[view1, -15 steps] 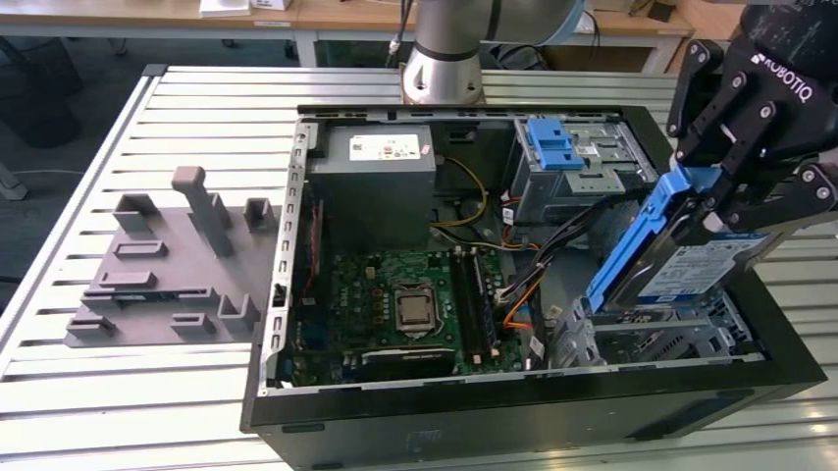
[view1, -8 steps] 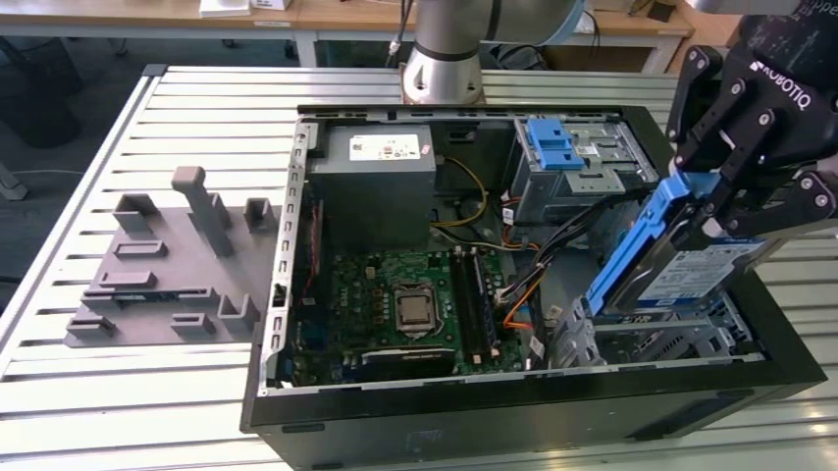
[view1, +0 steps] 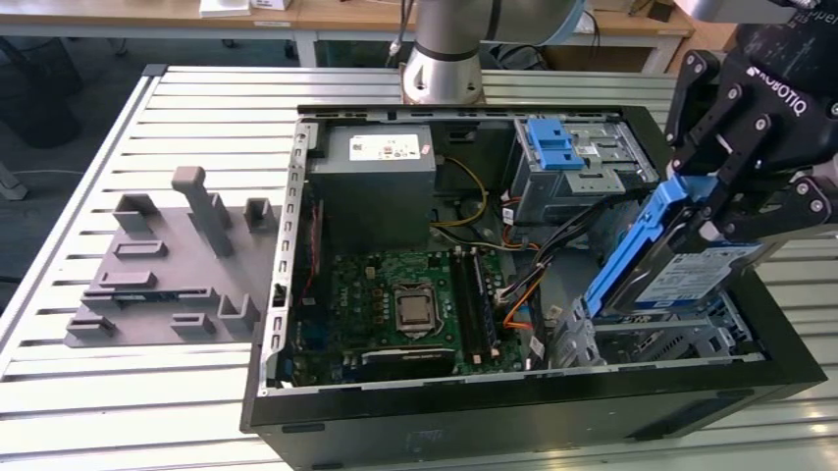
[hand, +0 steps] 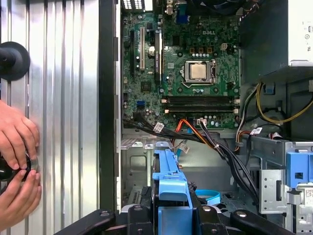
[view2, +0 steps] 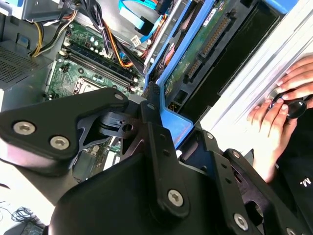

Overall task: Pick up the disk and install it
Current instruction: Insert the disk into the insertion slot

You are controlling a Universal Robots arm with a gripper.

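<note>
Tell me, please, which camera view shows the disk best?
The exterior view: the disk hangs tilted in the hand over the computer case, its label and blue rail plain. The second wrist view shows its circuit-board underside; the first wrist view, its blue rail end.

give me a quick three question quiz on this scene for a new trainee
1. True or false: the black claw is shut on the flat silver-grey metal disk with blue plastic side rails.
2. Relative to the open black computer case, the disk is: A) lying flat beside it B) held tilted over its side at the exterior view's right C) underneath it
3. In the first wrist view, what is over the ribbed metal table beside the case?
Key: 1 true; 2 B; 3 a person's hands.
</note>
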